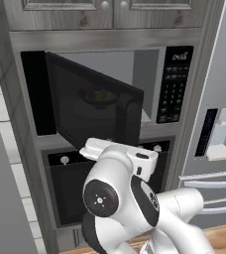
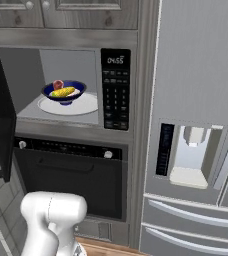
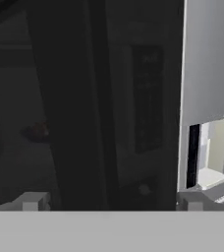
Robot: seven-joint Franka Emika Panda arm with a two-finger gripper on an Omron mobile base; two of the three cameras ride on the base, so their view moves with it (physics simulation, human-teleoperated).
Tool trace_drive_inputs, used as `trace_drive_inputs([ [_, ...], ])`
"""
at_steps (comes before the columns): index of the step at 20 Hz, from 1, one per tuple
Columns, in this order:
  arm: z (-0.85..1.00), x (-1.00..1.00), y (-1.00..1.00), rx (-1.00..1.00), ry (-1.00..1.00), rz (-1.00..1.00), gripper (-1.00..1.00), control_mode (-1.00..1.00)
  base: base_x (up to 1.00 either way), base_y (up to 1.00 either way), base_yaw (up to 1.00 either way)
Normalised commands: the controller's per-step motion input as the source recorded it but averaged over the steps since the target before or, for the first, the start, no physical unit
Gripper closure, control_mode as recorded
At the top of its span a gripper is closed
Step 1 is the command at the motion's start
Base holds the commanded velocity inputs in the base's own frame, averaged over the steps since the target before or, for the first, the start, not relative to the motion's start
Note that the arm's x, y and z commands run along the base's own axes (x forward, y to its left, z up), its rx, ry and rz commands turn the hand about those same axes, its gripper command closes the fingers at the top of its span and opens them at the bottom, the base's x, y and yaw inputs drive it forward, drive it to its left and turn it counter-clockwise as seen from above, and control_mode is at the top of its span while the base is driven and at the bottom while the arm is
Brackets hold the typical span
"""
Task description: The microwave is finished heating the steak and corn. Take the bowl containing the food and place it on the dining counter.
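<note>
The microwave [image 2: 116, 90] stands with its dark glass door [image 1: 95, 104] swung out to the left. Inside, the dark blue bowl [image 2: 61, 99] rests on a flat white plate [image 2: 83, 106], with the yellow corn [image 2: 62, 92] and the reddish steak [image 2: 58, 84] in it. Through the door glass the bowl [image 1: 97, 96] shows dimly. My gripper [image 3: 112, 201] is open, its fingertips [image 3: 33, 201] wide apart with nothing between them, just in front of the door's outer face and its vertical handle [image 3: 97, 98]. The dining counter is out of view.
A black oven [image 2: 71, 170] with a horizontal handle sits directly under the microwave. To the right stands a grey fridge with a water dispenser [image 2: 191, 155] and drawer handles below. Wooden cabinets [image 2: 61, 10] hang above. The open door juts out between my arm and the microwave's inside.
</note>
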Motion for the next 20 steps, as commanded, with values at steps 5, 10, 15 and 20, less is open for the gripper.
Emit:
trace_drive_inputs([
  [5,0.0,0.17,0.32,-0.01,-0.02,-0.08,-1.0,-1.0,0.0,0.0,0.0],
  [10,0.0,-0.9,-0.14,0.0,-0.03,0.0,-1.0,-1.0,0.0,0.0,0.0],
  [15,0.02,-0.56,-0.09,0.01,-0.07,0.0,-1.0,-1.0,0.0,0.0,0.0],
  [20,0.17,0.03,-0.8,0.24,0.0,0.21,-1.0,-1.0,0.0,0.0,0.0],
])
